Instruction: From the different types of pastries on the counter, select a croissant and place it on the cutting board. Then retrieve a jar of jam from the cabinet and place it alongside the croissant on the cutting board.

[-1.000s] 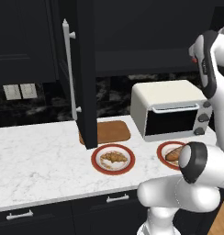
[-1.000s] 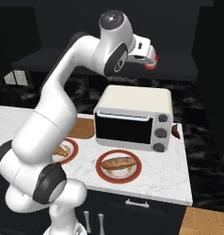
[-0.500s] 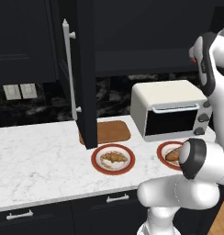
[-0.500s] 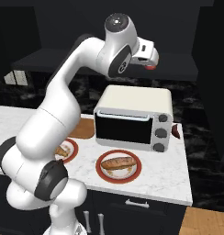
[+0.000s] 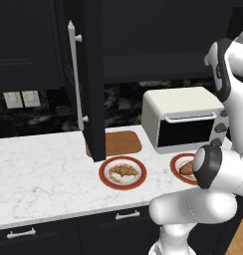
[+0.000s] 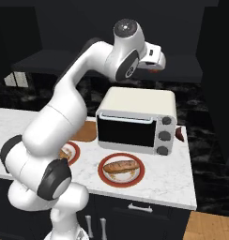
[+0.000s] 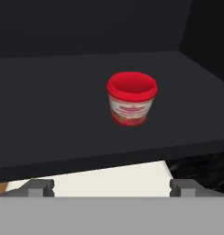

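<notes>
open cabinet (image 5: 91, 74) above the counter (image 5: 39, 169); cutting board (image 5: 121, 143) bare, croissant (image 5: 122, 171) on its plate (image 5: 104, 175), so step one looks undone. jar of jam (image 7: 131, 98) sits on the cabinet shelf; gripper (image 7: 113, 187) spread wide, empty, short of it.

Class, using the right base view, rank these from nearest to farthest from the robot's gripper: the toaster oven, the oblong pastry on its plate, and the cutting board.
1. The toaster oven, directly below the raised gripper.
2. The oblong pastry, lower, on a red-rimmed plate in front of the oven.
3. The cutting board, off to the oven's left, partly behind the arm. Items 2 and 3 are fairly close.
</notes>
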You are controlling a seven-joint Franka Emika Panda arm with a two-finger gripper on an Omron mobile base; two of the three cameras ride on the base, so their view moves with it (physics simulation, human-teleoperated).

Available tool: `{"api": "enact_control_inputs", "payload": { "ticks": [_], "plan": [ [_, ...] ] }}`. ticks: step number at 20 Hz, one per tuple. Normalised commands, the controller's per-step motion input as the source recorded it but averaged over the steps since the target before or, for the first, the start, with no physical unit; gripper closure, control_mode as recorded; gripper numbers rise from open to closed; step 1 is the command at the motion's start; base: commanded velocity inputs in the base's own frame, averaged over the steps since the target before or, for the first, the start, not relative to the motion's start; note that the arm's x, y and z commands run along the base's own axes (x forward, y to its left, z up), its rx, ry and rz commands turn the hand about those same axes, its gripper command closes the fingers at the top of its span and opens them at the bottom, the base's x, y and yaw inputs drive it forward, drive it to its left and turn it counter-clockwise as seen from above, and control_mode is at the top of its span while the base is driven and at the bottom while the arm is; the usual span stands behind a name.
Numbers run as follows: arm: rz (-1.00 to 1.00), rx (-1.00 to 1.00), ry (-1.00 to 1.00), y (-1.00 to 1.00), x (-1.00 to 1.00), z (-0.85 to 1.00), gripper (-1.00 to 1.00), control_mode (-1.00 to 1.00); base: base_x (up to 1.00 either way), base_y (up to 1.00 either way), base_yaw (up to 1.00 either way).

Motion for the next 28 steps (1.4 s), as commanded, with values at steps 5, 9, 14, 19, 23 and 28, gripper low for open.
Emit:
{"api": "enact_control_inputs", "payload": {
  "ticks": [5,9,14,19,23,28],
  "plan": [
    [0.00,0.00,0.00,0.06,0.02,-0.16,-1.00,-1.00,0.00,0.00,0.00],
    [0.00,0.01,0.00,0.03,0.15,0.01,-1.00,-1.00,0.00,0.00,0.00],
    [0.00,0.08,0.00,-0.15,0.59,0.19,-1.00,-1.00,0.00,0.00,0.00],
    [0.00,0.09,0.00,-0.25,0.39,0.19,-1.00,-1.00,0.00,0.00,0.00],
    [0.00,0.01,0.00,-0.10,0.11,0.00,-1.00,-1.00,0.00,0.00,0.00],
    [0.00,0.00,0.00,-0.30,0.40,0.00,-1.00,-1.00,0.00,0.00,0.00]
  ]
}}
